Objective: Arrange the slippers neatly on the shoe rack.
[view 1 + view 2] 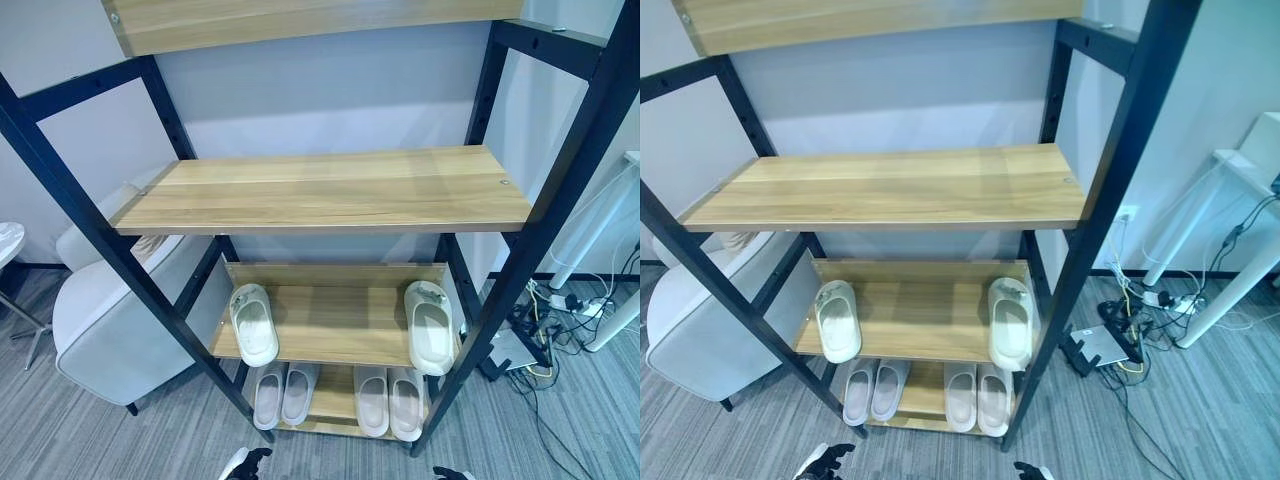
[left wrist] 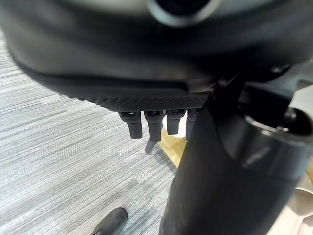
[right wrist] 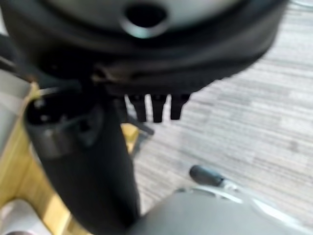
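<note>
Two slippers on the middle shelf [image 1: 330, 325], well apart: left slipper [image 1: 254, 324] at the left end, right slipper [image 1: 430, 326] at the right end, long axes running front to back. Two neat pairs on the shelf beneath. Left hand [image 1: 247, 463] and right hand [image 1: 452, 473] low before the rack, fingers relaxed, grasping nothing, each nearer its own-side slipper.

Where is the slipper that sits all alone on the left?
The left slipper lies on the second-lowest shelf at its left end, beside the black frame leg, above a pair of slippers on the bottom shelf.
</note>
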Tool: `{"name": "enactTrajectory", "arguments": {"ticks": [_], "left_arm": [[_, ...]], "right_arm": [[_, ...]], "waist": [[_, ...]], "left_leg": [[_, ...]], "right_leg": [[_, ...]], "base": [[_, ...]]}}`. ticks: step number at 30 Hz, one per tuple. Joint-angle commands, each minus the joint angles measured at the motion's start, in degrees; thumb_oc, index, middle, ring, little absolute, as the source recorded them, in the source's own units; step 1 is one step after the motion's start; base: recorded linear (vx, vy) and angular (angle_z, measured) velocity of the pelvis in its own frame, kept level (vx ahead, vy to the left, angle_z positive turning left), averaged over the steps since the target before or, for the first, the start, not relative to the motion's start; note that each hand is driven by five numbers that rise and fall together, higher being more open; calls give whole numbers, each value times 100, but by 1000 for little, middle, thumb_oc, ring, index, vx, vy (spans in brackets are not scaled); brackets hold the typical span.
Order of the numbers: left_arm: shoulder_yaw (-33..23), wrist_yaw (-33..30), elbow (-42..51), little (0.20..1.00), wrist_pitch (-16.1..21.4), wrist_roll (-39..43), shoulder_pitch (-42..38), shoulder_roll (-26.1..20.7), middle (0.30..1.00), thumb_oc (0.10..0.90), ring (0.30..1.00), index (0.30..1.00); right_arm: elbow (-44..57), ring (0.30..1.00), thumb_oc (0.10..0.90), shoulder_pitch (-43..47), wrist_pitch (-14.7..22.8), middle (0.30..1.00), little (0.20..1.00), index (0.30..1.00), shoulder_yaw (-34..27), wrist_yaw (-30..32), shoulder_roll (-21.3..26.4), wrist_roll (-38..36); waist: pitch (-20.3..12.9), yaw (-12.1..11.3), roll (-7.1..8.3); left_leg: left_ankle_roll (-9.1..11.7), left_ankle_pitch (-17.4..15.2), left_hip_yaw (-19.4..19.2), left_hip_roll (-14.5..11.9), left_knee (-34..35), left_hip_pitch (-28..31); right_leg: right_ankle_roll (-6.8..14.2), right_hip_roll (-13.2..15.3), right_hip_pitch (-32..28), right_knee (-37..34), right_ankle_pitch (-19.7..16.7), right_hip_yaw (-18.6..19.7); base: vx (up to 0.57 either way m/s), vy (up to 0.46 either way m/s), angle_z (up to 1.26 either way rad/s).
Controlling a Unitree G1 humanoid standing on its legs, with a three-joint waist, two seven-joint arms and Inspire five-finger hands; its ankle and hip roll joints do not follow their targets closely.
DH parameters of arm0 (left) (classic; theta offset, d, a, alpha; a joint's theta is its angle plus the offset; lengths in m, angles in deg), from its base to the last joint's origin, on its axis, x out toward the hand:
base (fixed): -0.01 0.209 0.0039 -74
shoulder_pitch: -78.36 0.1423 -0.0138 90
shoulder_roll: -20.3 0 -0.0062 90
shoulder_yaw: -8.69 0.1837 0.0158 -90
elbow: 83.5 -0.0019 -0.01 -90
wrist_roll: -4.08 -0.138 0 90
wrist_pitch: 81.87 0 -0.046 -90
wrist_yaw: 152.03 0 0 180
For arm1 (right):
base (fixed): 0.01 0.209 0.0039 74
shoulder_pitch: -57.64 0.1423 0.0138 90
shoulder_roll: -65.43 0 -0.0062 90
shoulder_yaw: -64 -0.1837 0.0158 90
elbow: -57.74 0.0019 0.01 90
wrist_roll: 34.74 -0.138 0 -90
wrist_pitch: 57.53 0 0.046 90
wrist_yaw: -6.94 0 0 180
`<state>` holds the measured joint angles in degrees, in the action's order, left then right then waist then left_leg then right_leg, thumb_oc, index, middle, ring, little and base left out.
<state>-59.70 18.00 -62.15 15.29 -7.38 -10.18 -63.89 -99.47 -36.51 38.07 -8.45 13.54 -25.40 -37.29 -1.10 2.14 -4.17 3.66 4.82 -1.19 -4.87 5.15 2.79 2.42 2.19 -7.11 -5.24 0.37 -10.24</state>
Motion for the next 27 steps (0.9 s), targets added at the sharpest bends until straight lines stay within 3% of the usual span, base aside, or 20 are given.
{"name": "enactTrajectory", "arguments": {"ticks": [1,8,9,14,17,19,22,27], "left_arm": [[-126,16,-353,900,100,-31,-454,15,900,800,900,900],[-227,-20,-404,900,88,79,-448,-15,900,800,900,900],[-57,-125,102,900,282,80,-516,-105,900,800,900,900],[567,-128,1059,900,472,-439,-499,-338,900,800,900,900],[750,56,2780,900,803,-721,-56,-1101,900,800,900,900],[729,171,3177,900,895,-747,187,-1357,900,800,900,900],[424,398,4550,900,1187,-666,827,-2076,900,800,900,900],[-55,587,5588,900,1302,-542,1384,-2687,900,800,900,900]], "right_arm": [[-172,900,800,314,122,900,900,900,139,2,-388,78],[-267,900,800,316,99,900,900,900,130,17,-429,88],[-241,900,800,340,122,900,900,900,98,71,-363,58],[-253,900,800,473,138,900,900,900,57,173,-215,159],[-152,900,800,519,209,900,900,900,-69,242,-92,130],[-135,900,800,499,220,900,900,900,-89,245,-71,157],[-144,900,800,495,210,900,900,900,-183,314,-14,317],[-180,900,800,458,168,900,900,900,-255,395,10,466]], "waist": [[125,-179,461],[161,-196,468],[220,-188,442],[409,-186,352],[517,-252,286],[518,-271,268],[554,-354,201],[532,-412,173]], "left_leg": [[16,-615,-130,272,-15,221],[6,-643,-139,272,-15,258],[-5,-641,-121,284,-15,237],[-40,-621,-106,316,-15,137],[-62,-558,-95,349,-15,42],[-61,-614,-107,349,-15,61],[-71,-613,-100,355,-15,14],[-72,-625,-77,357,-15,6]], "right_leg": [[680,523,216,24,100,205],[678,512,203,24,91,220],[682,514,226,24,75,227],[698,538,343,24,25,244],[701,564,436,24,-43,247],[708,561,426,24,6,252],[707,568,467,24,6,246],[708,561,465,24,25,219]], "base": [[0,0,0],[4,-5,-9],[0,0,0],[-73,33,-1],[-48,29,-1],[0,0,0],[-17,12,1],[2,2,1]]}}
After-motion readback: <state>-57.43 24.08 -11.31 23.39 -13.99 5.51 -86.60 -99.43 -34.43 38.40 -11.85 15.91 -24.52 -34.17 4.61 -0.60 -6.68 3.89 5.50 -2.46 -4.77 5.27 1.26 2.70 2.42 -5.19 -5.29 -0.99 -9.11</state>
